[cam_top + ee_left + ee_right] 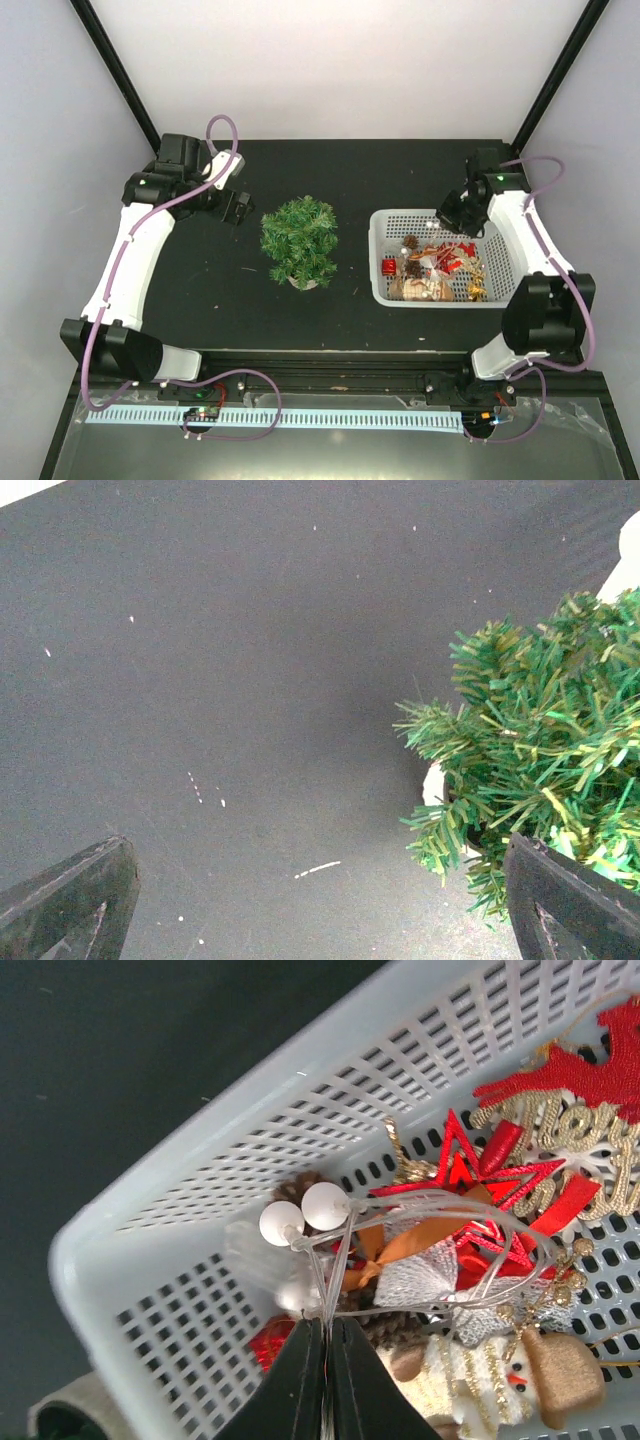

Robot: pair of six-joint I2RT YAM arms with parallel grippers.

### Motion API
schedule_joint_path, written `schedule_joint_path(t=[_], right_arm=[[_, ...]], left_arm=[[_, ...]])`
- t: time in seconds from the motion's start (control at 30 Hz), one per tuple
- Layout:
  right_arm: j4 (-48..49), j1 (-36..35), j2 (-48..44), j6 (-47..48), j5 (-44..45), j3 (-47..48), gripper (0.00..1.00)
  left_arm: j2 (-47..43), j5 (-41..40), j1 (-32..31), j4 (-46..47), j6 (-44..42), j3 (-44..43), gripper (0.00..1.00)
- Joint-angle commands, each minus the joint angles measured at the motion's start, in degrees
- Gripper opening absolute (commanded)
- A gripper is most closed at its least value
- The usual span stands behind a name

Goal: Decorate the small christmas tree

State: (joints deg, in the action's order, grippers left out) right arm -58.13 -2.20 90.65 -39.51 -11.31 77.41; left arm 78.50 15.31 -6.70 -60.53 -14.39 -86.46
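The small christmas tree (299, 240) stands upright on its whitish base at the middle of the black table, bare of ornaments. It also shows at the right of the left wrist view (540, 750). My left gripper (237, 208) is open and empty, just left of the tree (320, 915). My right gripper (455, 215) hangs over the back of the white basket (382, 262). In the right wrist view this gripper (325, 1328) is shut on the clear wires of a light string with white round bulbs (325, 1205), held just above the ornaments.
The basket (250, 1130) holds a red star (480, 1175), a gold and red glitter sign (580, 1110), a pine cone, bows and a snowman figure (470, 1380). Black frame posts rise at the back corners. A rail runs along the near edge.
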Motion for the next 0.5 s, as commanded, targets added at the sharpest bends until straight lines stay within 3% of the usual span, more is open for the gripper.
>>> schedule_joint_path(t=[0.0, 0.1, 0.3, 0.47], right_arm=[[-3.54, 0.27, -5.49, 0.97, -1.29, 5.09, 0.07], [-6.40, -0.25, -7.79, 2.98, -0.30, 9.41, 0.07], [-7.80, -1.81, -13.90, 5.82, -2.24, 14.60, 0.08], [-7.31, -3.95, -16.67, 8.11, -8.01, 19.70, 0.10]], left_arm=[[-2.13, 1.60, 0.45, -1.14, -2.82, -4.95, 0.99], [-2.68, 7.79, 0.43, -5.39, -7.26, -10.25, 0.99], [-0.31, 12.63, 0.25, -9.99, -11.39, -23.97, 0.99], [1.12, 20.14, -0.59, -11.75, -12.61, -27.46, 0.99]])
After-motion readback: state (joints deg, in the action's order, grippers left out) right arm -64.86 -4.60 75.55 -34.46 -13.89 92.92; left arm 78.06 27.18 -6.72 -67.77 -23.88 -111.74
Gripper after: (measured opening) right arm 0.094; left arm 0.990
